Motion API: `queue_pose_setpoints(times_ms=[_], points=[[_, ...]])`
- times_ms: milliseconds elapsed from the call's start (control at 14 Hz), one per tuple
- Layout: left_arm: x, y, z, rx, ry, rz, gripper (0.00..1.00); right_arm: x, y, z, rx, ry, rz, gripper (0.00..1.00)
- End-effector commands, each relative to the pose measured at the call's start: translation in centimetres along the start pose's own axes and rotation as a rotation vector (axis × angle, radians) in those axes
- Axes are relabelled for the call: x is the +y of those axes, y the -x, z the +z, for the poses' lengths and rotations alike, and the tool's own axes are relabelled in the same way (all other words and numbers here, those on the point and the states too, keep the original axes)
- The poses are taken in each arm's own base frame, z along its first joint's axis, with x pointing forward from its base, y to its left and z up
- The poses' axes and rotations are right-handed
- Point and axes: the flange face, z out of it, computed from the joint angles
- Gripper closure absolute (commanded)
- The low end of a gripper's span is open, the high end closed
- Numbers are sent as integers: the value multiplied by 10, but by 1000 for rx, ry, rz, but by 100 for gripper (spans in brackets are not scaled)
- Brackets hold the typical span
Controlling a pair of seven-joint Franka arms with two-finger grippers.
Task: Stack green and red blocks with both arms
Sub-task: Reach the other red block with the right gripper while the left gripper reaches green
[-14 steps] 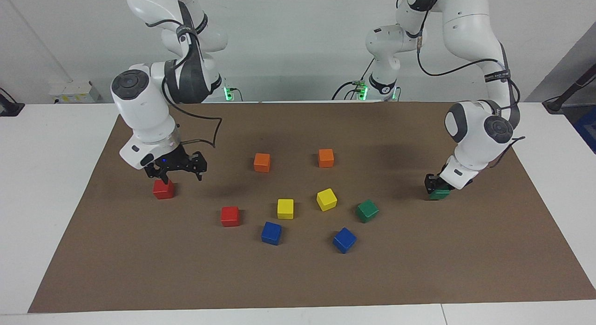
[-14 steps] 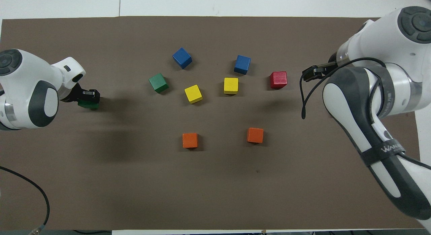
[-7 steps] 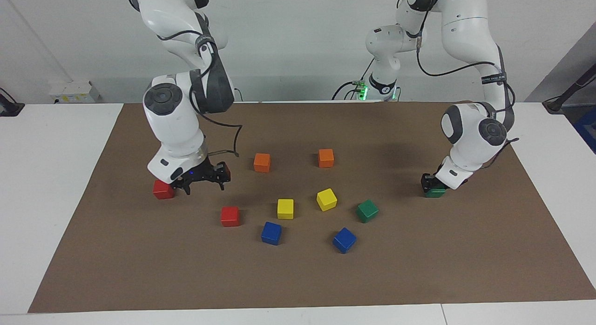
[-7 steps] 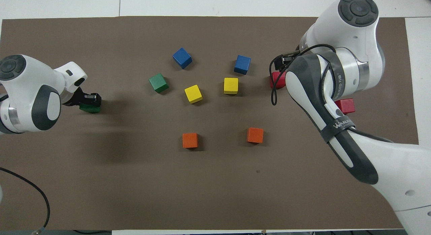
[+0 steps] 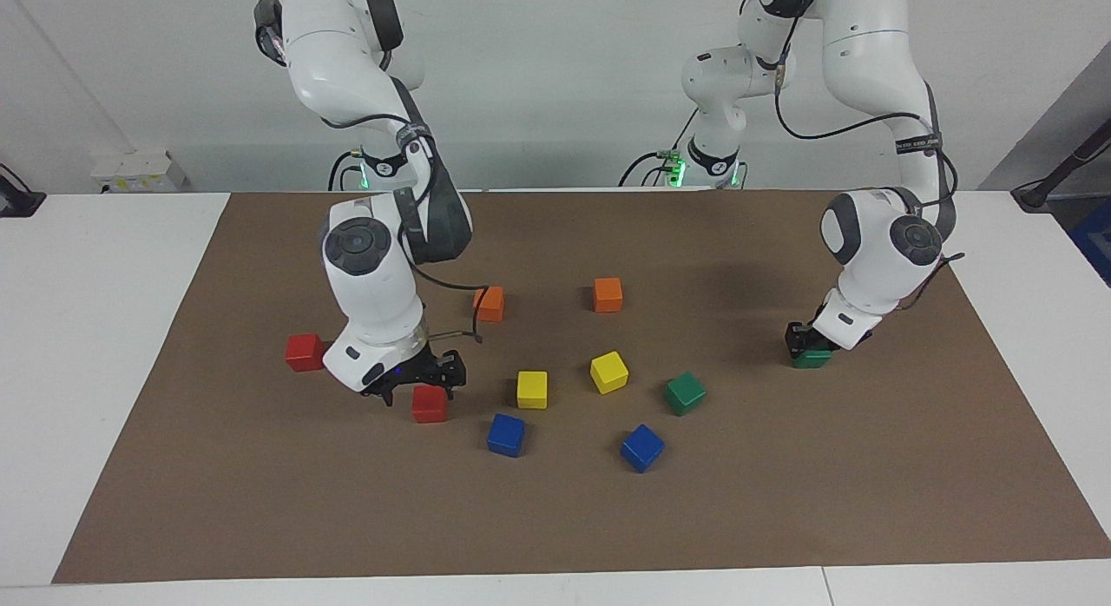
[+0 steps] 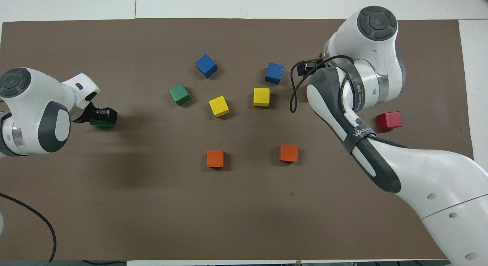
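Note:
One red block (image 5: pixel 305 352) (image 6: pixel 389 120) lies alone toward the right arm's end of the mat. My right gripper (image 5: pixel 421 389) stands open, low over the second red block (image 5: pixel 430 404), which my right arm hides in the overhead view. A green block (image 5: pixel 813 359) (image 6: pixel 101 123) rests on the mat at the left arm's end, with my left gripper (image 5: pixel 803 341) (image 6: pixel 103 114) down on it. The other green block (image 5: pixel 685 393) (image 6: pixel 179 93) sits free among the middle blocks.
Two orange blocks (image 5: pixel 489 303) (image 5: pixel 608 294), two yellow blocks (image 5: pixel 532 389) (image 5: pixel 609 372) and two blue blocks (image 5: pixel 506 434) (image 5: pixel 641 447) lie in the middle of the brown mat (image 5: pixel 555 519). The nearest yellow and blue blocks are close beside the second red block.
My right gripper has left the red block at the right arm's end and swung toward the middle, ending over the second red block. My left gripper has stayed at its green block.

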Motion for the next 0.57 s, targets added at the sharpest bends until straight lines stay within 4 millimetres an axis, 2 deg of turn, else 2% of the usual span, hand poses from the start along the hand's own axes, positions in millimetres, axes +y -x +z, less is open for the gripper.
queue_pose_setpoints(times_ms=[0, 143, 215, 358, 502], points=[[-3, -8, -26, 14, -4, -12, 0, 10, 6, 21, -2, 11, 26, 0], [6, -28, -60, 22, 11, -31, 0, 12, 13, 36, -4, 9, 28, 0], [24, -40, -69, 31, 53, -80, 0, 13, 17, 43, -1, 8, 29, 0], [58, -51, -82, 64, 72, -177, 0, 12, 22, 50, 4, 6, 26, 0], [91, -62, -90, 78, 85, -240, 0, 10, 23, 51, 2, 4, 37, 0]])
